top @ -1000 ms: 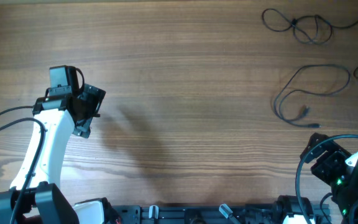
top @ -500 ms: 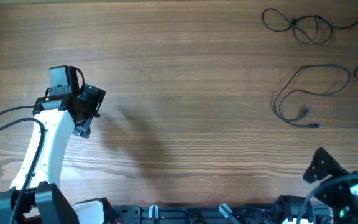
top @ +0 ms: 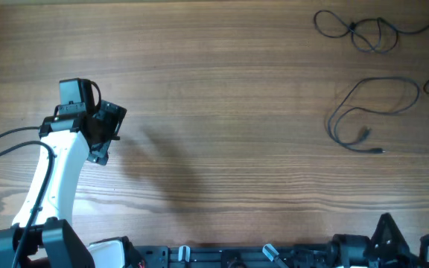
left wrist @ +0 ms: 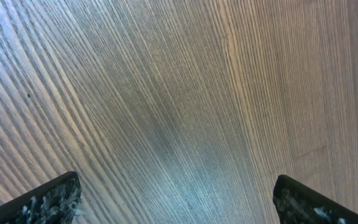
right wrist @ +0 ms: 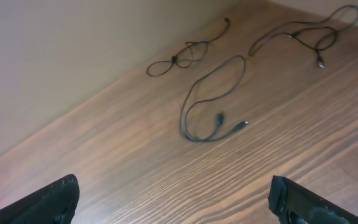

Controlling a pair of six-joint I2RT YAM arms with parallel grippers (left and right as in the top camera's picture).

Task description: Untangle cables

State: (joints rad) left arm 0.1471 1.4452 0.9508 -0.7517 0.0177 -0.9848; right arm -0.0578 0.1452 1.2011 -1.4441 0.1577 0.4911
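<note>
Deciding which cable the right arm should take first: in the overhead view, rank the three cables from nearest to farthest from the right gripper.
The right gripper, jaws open, sits at the bottom right edge.
1. Looped cable: mid-right, nearest.
2. Cut-off cable: at the right edge, slightly farther up.
3. Knotted cable: top right corner, farthest.

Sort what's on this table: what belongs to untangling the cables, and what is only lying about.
Job: knotted cable; looped cable; cable at the right edge.
Not the job: wooden table; left arm's thick black lead.
</note>
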